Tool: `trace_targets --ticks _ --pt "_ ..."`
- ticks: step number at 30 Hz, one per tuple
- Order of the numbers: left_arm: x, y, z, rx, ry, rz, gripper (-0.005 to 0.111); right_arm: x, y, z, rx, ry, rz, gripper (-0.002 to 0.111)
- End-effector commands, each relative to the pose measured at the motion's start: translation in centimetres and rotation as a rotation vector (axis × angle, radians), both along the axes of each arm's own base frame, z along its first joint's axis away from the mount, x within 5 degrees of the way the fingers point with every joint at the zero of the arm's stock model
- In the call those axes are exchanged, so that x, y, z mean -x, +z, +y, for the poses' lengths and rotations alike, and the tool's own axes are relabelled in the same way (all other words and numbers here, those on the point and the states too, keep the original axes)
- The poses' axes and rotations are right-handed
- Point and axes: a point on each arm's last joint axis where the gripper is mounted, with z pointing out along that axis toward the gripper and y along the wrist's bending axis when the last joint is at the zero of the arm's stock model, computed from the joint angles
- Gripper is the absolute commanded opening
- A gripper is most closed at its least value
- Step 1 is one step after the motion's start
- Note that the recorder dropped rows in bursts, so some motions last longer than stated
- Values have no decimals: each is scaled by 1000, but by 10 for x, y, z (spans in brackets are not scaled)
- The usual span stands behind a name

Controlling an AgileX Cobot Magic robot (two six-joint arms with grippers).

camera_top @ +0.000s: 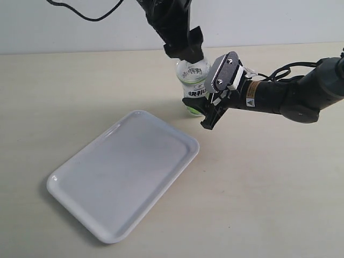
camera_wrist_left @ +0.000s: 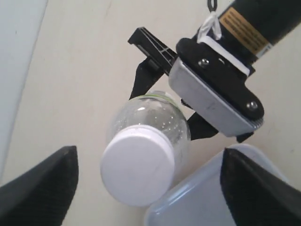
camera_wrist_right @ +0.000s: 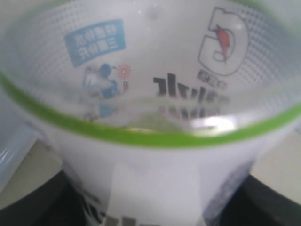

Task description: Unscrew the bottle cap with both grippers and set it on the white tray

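Observation:
The clear bottle (camera_top: pixel 193 80) with its white-and-green label stands upright on the table, just past the far corner of the white tray (camera_top: pixel 126 174). My right gripper (camera_top: pixel 202 110), the one with the grey-white block, reaches in from the right and is shut on the bottle's labelled body (camera_wrist_right: pixel 155 155). My all-black left gripper (camera_top: pixel 185 51) hangs over the bottle top and hides the cap in the exterior view. In the left wrist view the white bottle cap (camera_wrist_left: pixel 138 165) sits on the neck between my wide-open left gripper (camera_wrist_left: pixel 148 188), whose fingers stand clear of it on both sides.
A corner of the tray (camera_wrist_left: pixel 221 188) lies close beside the bottle's base. The right arm (camera_top: pixel 290 94) stretches low across the table from the right edge. A black cable (camera_top: pixel 80 13) hangs in front of the back wall.

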Motion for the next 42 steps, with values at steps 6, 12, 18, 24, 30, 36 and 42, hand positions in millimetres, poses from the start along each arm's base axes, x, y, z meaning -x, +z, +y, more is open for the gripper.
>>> trace_targets --ticks 6,12,18,24,30,36,42 --pt "-2 2 -2 -145 -368 -230 79 -1 3 -2 22 -13 1 0" --pt "-4 -1 -4 -151 -394 -266 79 -1 3 -2 22 -13 1 0" --pt "-4 -1 -4 -151 -386 -249 76 -1 2 -3 27 -15 4 0" --pt "-3 -3 -2 -158 -380 -222 74 -1 2 -3 26 -16 4 0" --pt "-5 -11 -4 -160 -363 -189 74 -1 2 -3 26 -16 4 0" --pt "-6 -10 -1 -190 -359 -206 65 -1 2 -3 26 -16 4 0" --pt "-6 -10 -1 -192 -359 -207 25 -1 2 -3 26 -16 4 0"
